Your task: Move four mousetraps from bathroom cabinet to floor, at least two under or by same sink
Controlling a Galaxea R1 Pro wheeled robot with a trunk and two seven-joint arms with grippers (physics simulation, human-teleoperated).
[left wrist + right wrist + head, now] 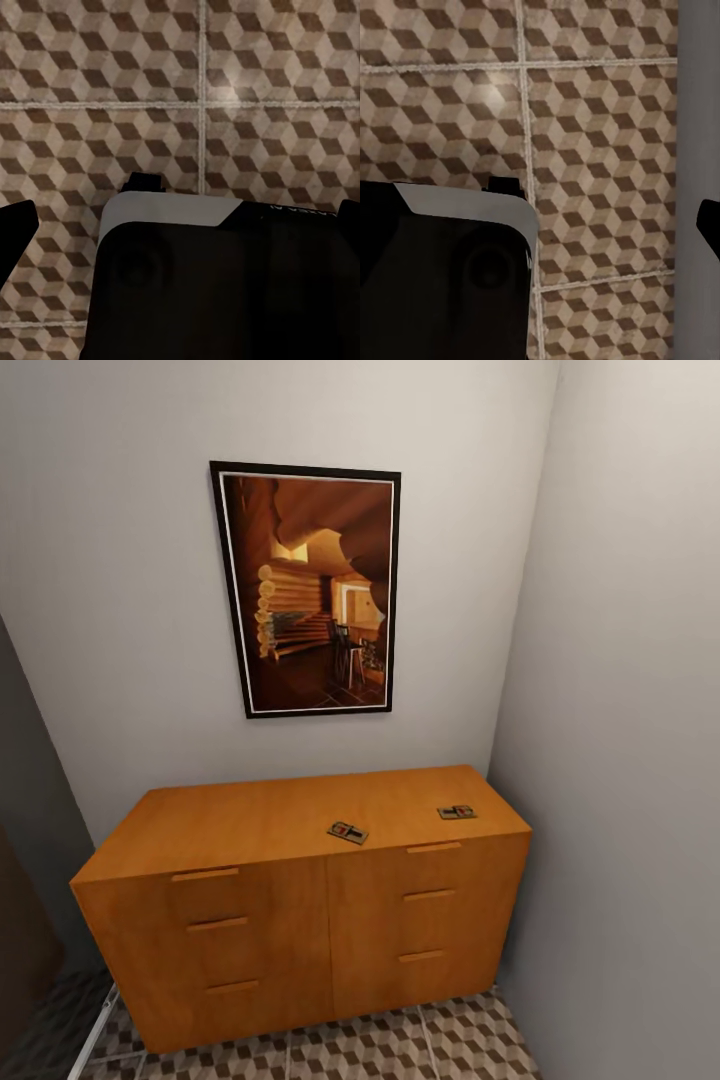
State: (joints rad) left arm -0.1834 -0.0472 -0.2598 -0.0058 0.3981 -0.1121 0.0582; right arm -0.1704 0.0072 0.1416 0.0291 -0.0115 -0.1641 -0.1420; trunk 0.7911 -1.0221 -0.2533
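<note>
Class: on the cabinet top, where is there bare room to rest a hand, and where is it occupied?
Bare: the cabinet's whole left half and its back strip by the wall. Occupied: front right, by two mousetraps, with a bare gap between them.

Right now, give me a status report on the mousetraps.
Two mousetraps lying on top of the cabinet, apart. Gripper state unclear; wrist cameras face the tiled floor. Nothing blocking the cabinet.

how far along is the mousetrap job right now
Nothing looks done yet. Two mousetraps, one nearer the middle and one by the right edge, lie on top of the cabinet. No trap is in hand; both wrist views face bare bathroom floor. Left: pick the traps up and set them by the sink.
</note>
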